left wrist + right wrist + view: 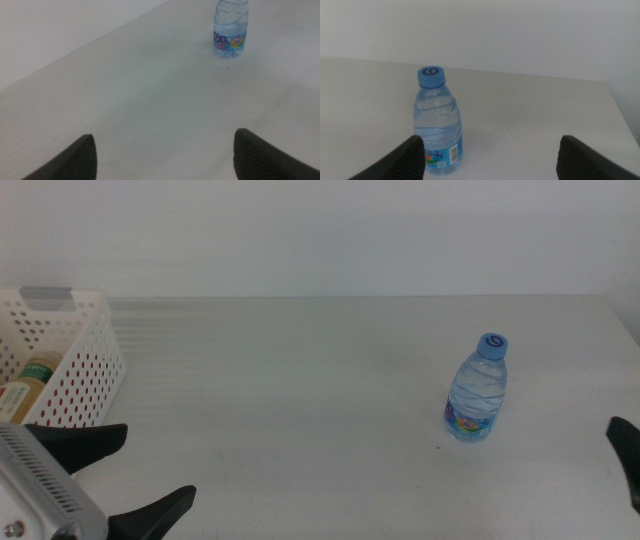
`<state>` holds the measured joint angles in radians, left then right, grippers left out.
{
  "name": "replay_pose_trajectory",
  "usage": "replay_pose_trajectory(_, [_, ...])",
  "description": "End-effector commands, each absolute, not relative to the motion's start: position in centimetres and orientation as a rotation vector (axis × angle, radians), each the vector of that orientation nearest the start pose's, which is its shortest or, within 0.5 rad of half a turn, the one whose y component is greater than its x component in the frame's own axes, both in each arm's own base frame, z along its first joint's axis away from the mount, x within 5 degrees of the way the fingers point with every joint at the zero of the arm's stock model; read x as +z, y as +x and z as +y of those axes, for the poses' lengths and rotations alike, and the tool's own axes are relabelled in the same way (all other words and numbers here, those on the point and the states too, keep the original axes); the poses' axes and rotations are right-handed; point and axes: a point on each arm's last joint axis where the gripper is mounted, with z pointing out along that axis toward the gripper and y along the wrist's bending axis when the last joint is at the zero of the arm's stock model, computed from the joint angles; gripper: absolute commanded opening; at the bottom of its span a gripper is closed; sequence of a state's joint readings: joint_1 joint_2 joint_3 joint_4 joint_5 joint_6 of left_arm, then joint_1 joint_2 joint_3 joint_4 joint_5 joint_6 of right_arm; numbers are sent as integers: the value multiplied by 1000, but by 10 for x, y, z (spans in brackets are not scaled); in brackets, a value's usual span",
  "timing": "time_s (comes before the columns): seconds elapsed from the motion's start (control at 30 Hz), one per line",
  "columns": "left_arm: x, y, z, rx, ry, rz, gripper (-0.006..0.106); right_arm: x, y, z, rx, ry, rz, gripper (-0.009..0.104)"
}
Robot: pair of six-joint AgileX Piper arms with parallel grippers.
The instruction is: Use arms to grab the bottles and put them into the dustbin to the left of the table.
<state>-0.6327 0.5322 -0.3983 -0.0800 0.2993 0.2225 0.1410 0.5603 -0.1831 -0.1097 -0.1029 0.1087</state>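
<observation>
A: Where is the water bottle (477, 400)?

B: Upright on the table (300, 400), out toward three o'clock from the middle, blue cap on, nothing touching it.

A: And the basket (85, 345)?

B: At nine o'clock, on the table's edge. Inside lies a bottle of yellow liquid (28, 380), on its side, with something red showing through the holes below it; I cannot tell what that is.

A: The left gripper (120, 480)?

B: Low at seven o'clock, just beside the basket, jaws spread wide and empty. Its own camera sees the water bottle (230, 31) well apart from it.

A: The right gripper (490, 160)?

B: At four o'clock, only a dark tip at the edge. Its jaws also stand wide apart, holding nothing, with the water bottle (437, 122) near one jaw.
</observation>
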Motion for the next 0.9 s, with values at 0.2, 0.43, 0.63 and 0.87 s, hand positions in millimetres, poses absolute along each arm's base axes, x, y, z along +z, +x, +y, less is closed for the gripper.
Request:
replay_pose_trajectory(0.2, [295, 92, -70, -381, 690, 1694, 90, 235, 129, 25, 109, -222, 1556, 75])
replay_pose_trajectory(0.43, [295, 92, -70, -381, 690, 1694, 90, 210, 126, 29, 173, -239, 1462, 75])
replay_pose_trajectory(0.63, [295, 92, -70, -381, 690, 1694, 90, 201, 134, 32, 273, -171, 1479, 75])
replay_pose_trajectory(0.87, [295, 92, -70, -381, 690, 1694, 90, 187, 145, 37, 360, -151, 1542, 75])
